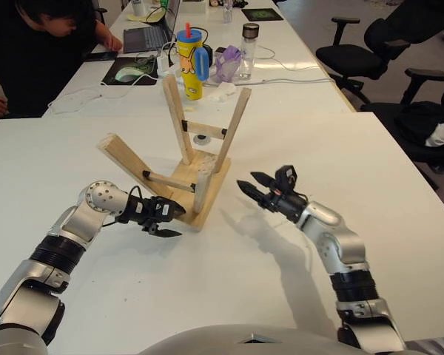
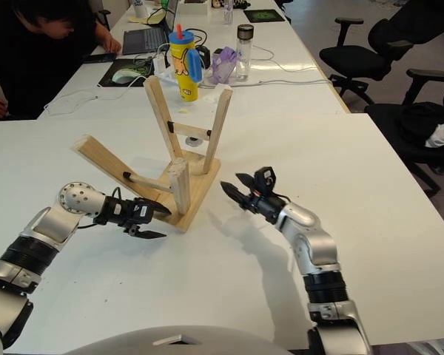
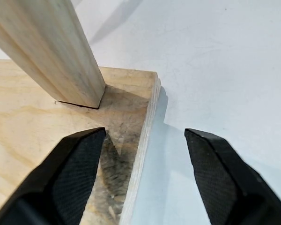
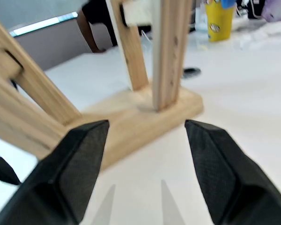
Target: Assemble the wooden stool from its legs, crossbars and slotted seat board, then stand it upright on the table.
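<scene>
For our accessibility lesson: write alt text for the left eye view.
A wooden stool sits upside down on a white table, seat board flat, legs pointing up. The robot's left hand and right hand, both open, flank the seat board without gripping it.

stool (image 1: 189, 166) blocking between tools, bare table (image 1: 229, 288) nearer

In the left wrist view the pale square wooden leg (image 3: 56, 51) and the flat plywood seat board (image 3: 33, 136) both run past the frame's edge. In the right wrist view the stool's upturned legs (image 4: 171, 51) are blurred and cut off. Centre of the left eye view, a small dark round object (image 1: 201, 138) on the white counter (image 1: 355, 163) between the legs is too small to identify.
</scene>
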Action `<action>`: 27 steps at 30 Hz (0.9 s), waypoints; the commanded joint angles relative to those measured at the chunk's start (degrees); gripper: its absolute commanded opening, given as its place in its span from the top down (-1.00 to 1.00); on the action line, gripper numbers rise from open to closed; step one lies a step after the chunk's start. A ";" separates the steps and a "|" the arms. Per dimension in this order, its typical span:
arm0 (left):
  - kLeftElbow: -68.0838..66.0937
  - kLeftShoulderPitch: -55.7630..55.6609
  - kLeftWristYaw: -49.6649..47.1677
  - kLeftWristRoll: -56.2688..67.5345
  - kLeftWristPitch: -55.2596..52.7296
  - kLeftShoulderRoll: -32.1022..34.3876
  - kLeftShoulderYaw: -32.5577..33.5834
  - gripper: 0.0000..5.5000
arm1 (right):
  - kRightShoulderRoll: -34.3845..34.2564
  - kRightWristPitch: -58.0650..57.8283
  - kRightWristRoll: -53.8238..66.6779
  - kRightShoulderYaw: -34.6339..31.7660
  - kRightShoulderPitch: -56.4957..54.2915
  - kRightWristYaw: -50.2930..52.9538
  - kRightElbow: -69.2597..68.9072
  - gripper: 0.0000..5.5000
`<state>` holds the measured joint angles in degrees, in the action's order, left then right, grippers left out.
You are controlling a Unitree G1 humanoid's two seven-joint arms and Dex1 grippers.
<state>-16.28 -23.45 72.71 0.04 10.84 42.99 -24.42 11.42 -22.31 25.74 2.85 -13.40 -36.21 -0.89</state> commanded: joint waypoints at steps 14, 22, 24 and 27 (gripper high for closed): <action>12.94 10.42 -4.32 15.49 -13.53 -3.83 11.98 -0.40 | -5.88 4.32 -1.03 2.75 -4.95 -0.85 3.94 -0.10; 21.36 21.41 7.07 22.27 -30.68 11.33 14.56 -0.40 | -5.86 4.64 0.15 3.48 -5.82 -4.48 2.75 -0.10; 19.01 20.01 5.19 19.86 -30.53 10.51 14.02 -0.40 | -6.11 4.45 0.65 3.86 -5.73 -5.36 1.80 -0.10; 13.05 15.85 0.51 14.80 -28.43 7.09 12.47 -0.40 | -6.21 4.09 0.54 5.47 -5.46 -6.95 0.89 -0.10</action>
<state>0.45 -3.86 76.60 18.24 -18.84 52.37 -10.89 5.55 -18.00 25.72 6.89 -18.19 -41.53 1.49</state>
